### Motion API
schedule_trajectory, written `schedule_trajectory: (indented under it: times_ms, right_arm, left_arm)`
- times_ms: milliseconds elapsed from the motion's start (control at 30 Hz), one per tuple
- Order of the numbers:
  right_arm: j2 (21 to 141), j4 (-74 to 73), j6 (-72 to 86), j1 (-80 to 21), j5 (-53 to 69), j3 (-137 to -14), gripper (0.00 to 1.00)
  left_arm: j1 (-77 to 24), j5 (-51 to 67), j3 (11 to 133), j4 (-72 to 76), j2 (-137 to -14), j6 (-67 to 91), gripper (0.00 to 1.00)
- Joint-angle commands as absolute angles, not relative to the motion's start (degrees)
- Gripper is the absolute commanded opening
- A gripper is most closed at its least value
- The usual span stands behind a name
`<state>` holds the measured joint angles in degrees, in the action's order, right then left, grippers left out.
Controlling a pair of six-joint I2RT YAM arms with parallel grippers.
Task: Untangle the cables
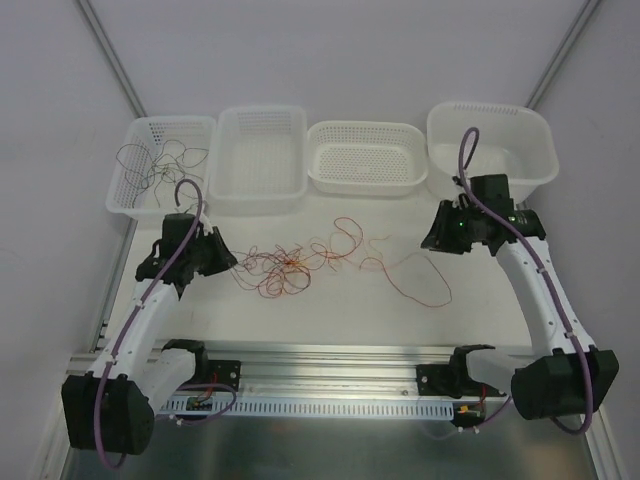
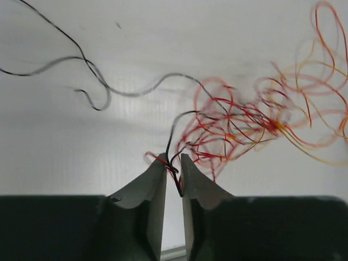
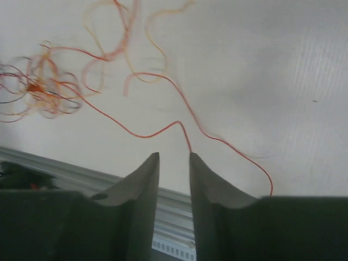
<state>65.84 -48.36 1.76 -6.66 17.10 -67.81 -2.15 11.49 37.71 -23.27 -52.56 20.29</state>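
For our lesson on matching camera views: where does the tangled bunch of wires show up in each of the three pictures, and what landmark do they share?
Top view: the tangle sits a little left of centre, in the middle band of the picture.
Left wrist view: right of centre, in the middle band.
Right wrist view: at the far left edge, upper half.
Shared landmark: the orange knot at its core.

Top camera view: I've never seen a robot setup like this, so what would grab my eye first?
A messy knot of hair-thin red, orange and dark cables sprawls between the left arm and the right arm. Beyond it four white baskets stand in a row, the leftmost basket holding a few dark wires. Up close, some cables run into the narrow gap of the left hand.
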Motion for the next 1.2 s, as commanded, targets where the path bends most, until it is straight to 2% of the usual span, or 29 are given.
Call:
schedule_trajectory:
  times_ms: [0,33,67,133,167,200,333,500,733,900,1167]
  right_arm:
    - [65.4,-48.8,-1.1,-10.6,5.8,-63.2,0.35]
    - [65.3,-48.8,-1.3,-11.9,4.3,-62.7,0.50]
    - [65.1,-48.7,-1.4,-13.3,3.1,-62.8,0.55]
    - [64.7,-48.2,-1.7,-17.7,2.1,-63.6,0.64]
    - [64.4,-47.3,-1.8,-19.0,2.0,-64.1,0.64]
    - [63.9,-46.6,-1.8,-22.0,1.8,-64.6,0.65]
    - [64.6,-39.8,-1.0,-29.0,4.5,-65.2,0.65]
    - [72.1,-33.7,-6.1,-37.2,10.7,-67.0,0.64]
    - [82.1,-27.0,-11.3,-44.3,19.1,-65.7,0.59]
    - [88.0,-17.6,-8.2,-44.5,24.2,-62.1,0.53]
    - [94.6,-6.2,-2.5,-44.6,27.8,-57.7,0.53]
  left_arm:
    - [-7.7,20.8,36.0,-23.5,-53.6,23.5,0.21]
    - [-9.3,20.7,35.7,-23.4,-53.4,24.5,0.27]
    - [-12.0,20.5,35.4,-23.4,-52.3,26.3,0.44]
    - [-13.5,20.1,35.1,-23.4,-50.5,28.9,0.62]
    - [-14.4,20.1,35.1,-23.4,-48.4,29.5,0.69]
    - [-14.6,20.1,35.1,-23.4,-47.1,29.9,0.81]
    - [-15.8,21.7,36.6,-23.4,-44.1,31.4,0.94]
    - [-21.1,20.9,38.9,-23.4,-45.1,32.9,0.97]
    - [-32.9,11.2,39.6,-21.6,-52.8,36.2,0.88]
    - [-38.0,6.1,41.0,-16.5,-63.2,36.1,0.73]
    - [-40.2,6.1,41.7,-5.9,-75.4,33.1,0.70]
